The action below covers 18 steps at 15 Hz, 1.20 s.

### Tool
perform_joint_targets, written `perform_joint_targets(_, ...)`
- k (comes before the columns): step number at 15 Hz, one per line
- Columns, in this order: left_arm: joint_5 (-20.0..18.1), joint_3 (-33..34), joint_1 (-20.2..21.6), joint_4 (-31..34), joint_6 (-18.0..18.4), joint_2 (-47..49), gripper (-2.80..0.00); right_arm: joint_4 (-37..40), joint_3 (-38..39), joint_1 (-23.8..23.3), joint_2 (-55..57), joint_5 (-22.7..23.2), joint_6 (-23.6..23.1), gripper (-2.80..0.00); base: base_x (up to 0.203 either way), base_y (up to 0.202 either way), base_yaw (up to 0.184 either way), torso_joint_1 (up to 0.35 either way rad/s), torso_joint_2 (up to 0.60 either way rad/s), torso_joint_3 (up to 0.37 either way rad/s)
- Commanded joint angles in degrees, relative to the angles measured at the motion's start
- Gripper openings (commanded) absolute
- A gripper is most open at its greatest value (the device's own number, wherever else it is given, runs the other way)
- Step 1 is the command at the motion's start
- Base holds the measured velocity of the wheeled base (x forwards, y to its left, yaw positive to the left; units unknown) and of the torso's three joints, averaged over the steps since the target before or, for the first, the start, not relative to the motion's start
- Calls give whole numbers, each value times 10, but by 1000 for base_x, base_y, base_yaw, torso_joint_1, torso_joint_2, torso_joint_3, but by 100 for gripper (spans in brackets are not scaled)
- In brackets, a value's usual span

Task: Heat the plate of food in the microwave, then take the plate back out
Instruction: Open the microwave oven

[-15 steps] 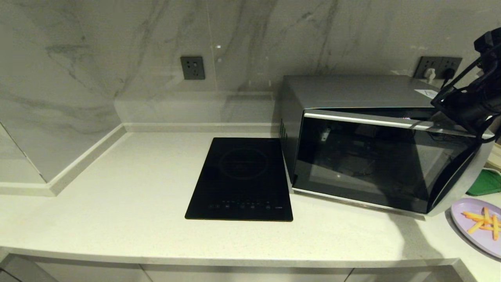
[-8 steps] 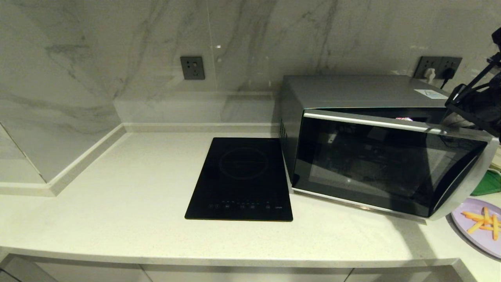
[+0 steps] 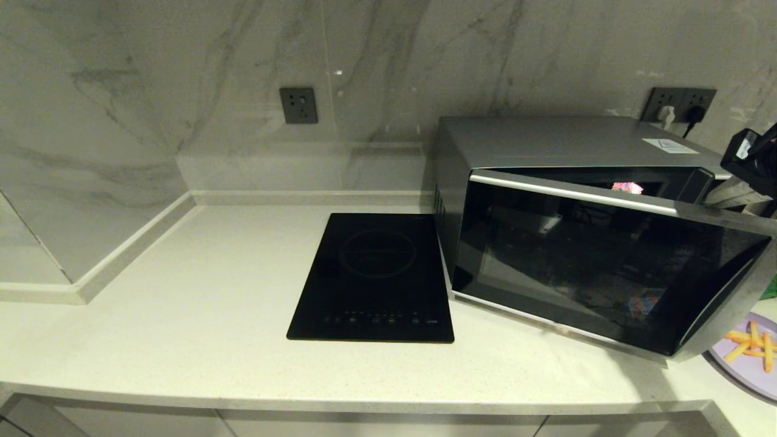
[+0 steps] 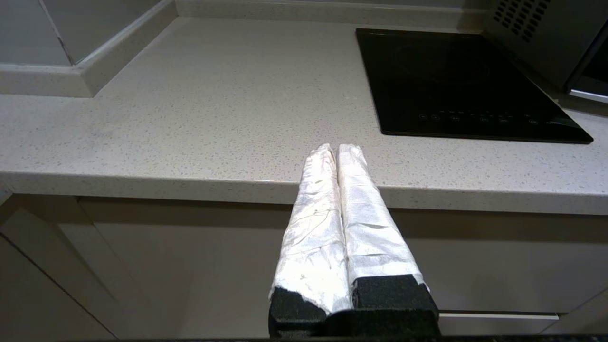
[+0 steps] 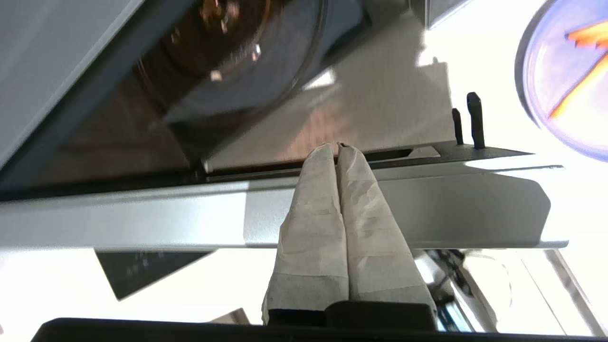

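The silver microwave [image 3: 546,142] stands at the right of the counter with its dark glass door [image 3: 607,267] swung partly open, hinged at its left. In the right wrist view my right gripper [image 5: 338,146] is shut with nothing between its fingers, its tips hooked over the door's silver free edge [image 5: 451,213], with the glass turntable [image 5: 237,61] beyond. The lilac plate of fries [image 3: 749,358] lies on the counter at the far right, partly hidden by the door; the plate [image 5: 565,80] also shows past the door's edge. My left gripper [image 4: 337,148] is shut and parked in front of the counter's edge.
A flat black induction hob [image 3: 376,276] lies left of the microwave. A green tray [image 3: 772,288] peeks out behind the door at the far right. Wall sockets [image 3: 680,104] with plugs sit behind the microwave. The right arm [image 3: 753,161] hangs beside the door's top corner.
The microwave door has swung further open toward the front right, covering more of the plate and green tray. My right arm has moved right, mostly out of the head view.
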Motion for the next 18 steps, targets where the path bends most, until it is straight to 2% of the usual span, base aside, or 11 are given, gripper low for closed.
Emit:
perform_joint_targets(1,0,0,0,-1,0,0,-280,12,0,0,-16,6,2,-280,0,0,0,0,0,0)
perform_joint_targets(6,0,0,0,0,0,0,-280,72,2,0,-14,14,-17,-280,0,0,0,0,0,0)
perform_joint_targets(7,0,0,0,0,0,0,-280,89,1,0,-16,23,-34,-280,0,0,0,0,0,0)
perform_joint_targets(13,0,0,0,0,0,0,-280,193,9,0,-48,103,-201,-280,0,0,0,0,0,0)
perform_joint_targets(16,0,0,0,0,0,0,-280,208,28,5,-65,130,-256,-280,0,0,0,0,0,0)
perform_joint_targets(18,0,0,0,0,0,0,-280,208,65,5,-88,160,-318,-280,0,0,0,0,0,0)
